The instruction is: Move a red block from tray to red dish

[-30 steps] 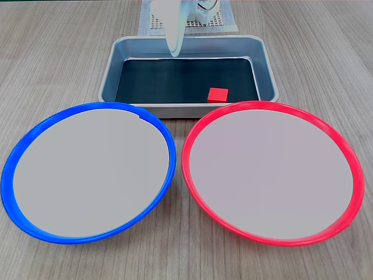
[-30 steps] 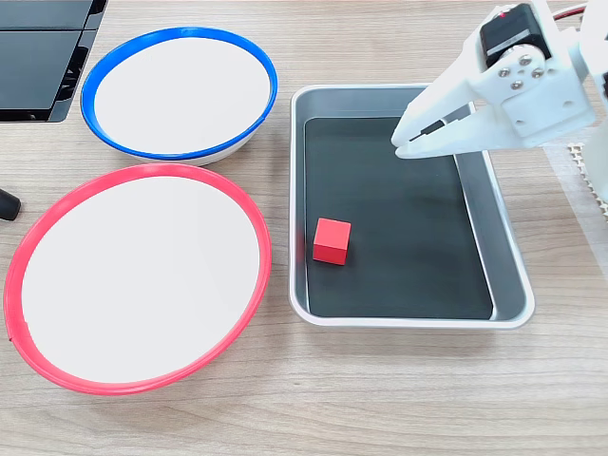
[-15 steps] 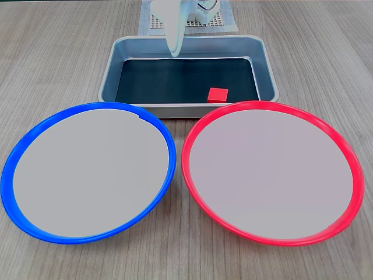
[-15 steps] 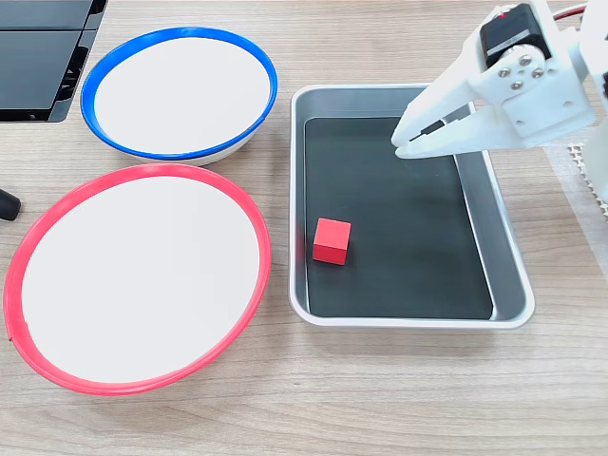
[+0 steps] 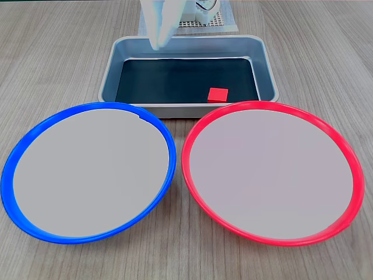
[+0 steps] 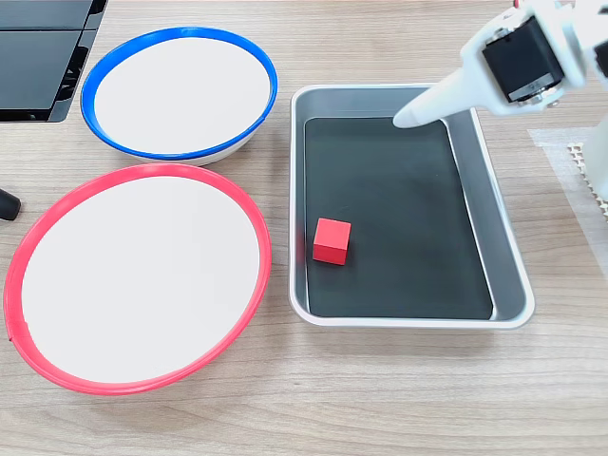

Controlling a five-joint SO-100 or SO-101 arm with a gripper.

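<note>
The small red block (image 5: 218, 94) (image 6: 332, 240) rests on the dark floor of the silver-grey tray (image 5: 111, 70) (image 6: 408, 321), close to the wall that faces the red dish (image 5: 271, 169) (image 6: 138, 275). The red-rimmed dish has nothing in it. My white gripper (image 5: 156, 44) (image 6: 404, 119) hangs over the opposite end of the tray, well away from the block. Its fingers taper to a single point and look shut, with nothing between them.
A blue-rimmed dish (image 5: 87, 175) (image 6: 180, 92) of the same size sits beside the red one. A white perforated mat (image 5: 215, 23) (image 6: 589, 161) lies under the arm's base behind the tray. A dark flat object (image 6: 43, 57) fills one table corner.
The gripper has turned at the wrist and swung sideways toward the tray's far corner, further from the block. The block and both dishes have not moved.
</note>
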